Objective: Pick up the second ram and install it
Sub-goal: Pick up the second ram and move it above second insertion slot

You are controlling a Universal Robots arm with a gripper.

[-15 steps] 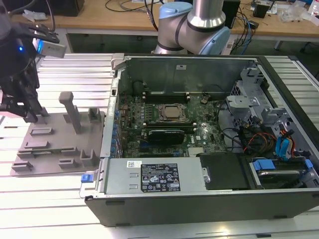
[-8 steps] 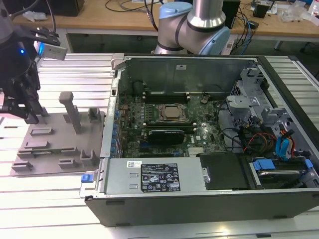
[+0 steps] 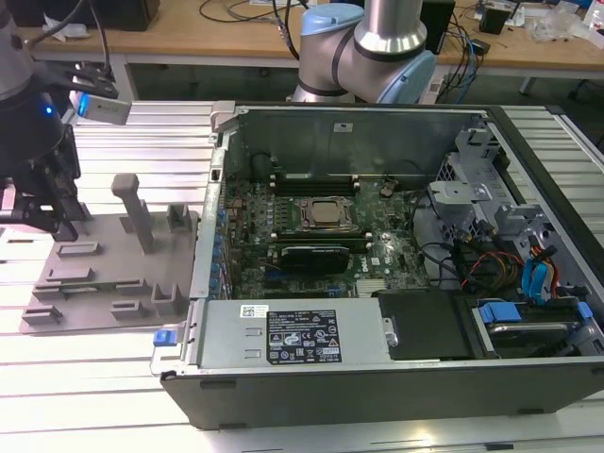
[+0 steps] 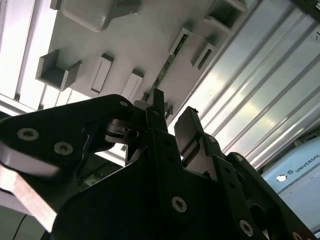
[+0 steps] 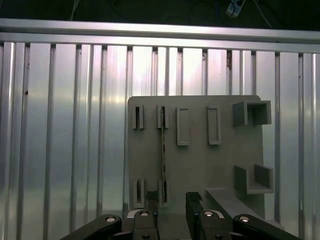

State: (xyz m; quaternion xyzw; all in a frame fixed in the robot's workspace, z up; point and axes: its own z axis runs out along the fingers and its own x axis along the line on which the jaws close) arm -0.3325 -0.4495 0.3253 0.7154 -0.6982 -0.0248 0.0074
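One ram [image 5: 162,150] stands just beyond the hand [image 5: 172,198].

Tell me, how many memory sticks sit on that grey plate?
1. The second ram stands on edge between two slots of the grey plate, near the open gripper. Others may be hidden.

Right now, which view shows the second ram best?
First wrist view: the second ram stands on edge in the gray holder, nearly whole length visible beyond the open fingers. Second wrist view shows it slanted, its near end behind the fingers. Exterior view: too thin to tell.
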